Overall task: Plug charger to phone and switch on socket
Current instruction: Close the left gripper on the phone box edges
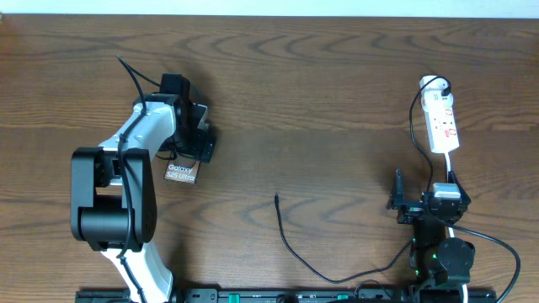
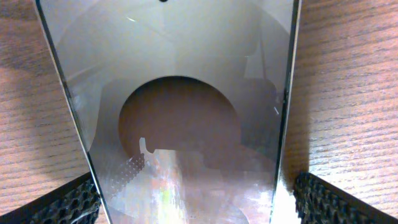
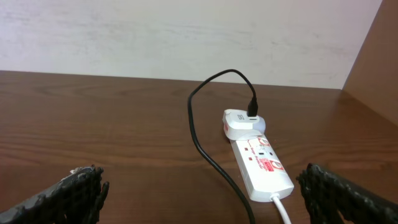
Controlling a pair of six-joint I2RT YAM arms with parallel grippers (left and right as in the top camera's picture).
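The phone point(image 1: 180, 173) lies flat on the wooden table, its "Galaxy" lettering at the near end; its glossy face fills the left wrist view point(image 2: 186, 93). My left gripper point(image 1: 195, 139) is down over its far part. The fingers point(image 2: 196, 202) are open and straddle the phone's long edges, with a small gap at the right finger. The charger cable's plug tip point(image 1: 276, 199) lies free mid-table. The white socket strip point(image 1: 443, 126) lies at the right and shows in the right wrist view point(image 3: 261, 165). My right gripper point(image 1: 418, 204) is open and empty point(image 3: 202, 199), just short of the strip's near end.
A white adapter point(image 3: 242, 121) sits plugged into the strip's far end, with the black cable point(image 3: 199, 137) looping from it past the strip toward the front edge point(image 1: 337, 278). The strip's white cord point(image 3: 283, 208) runs under my right arm. A pale wall stands behind the table.
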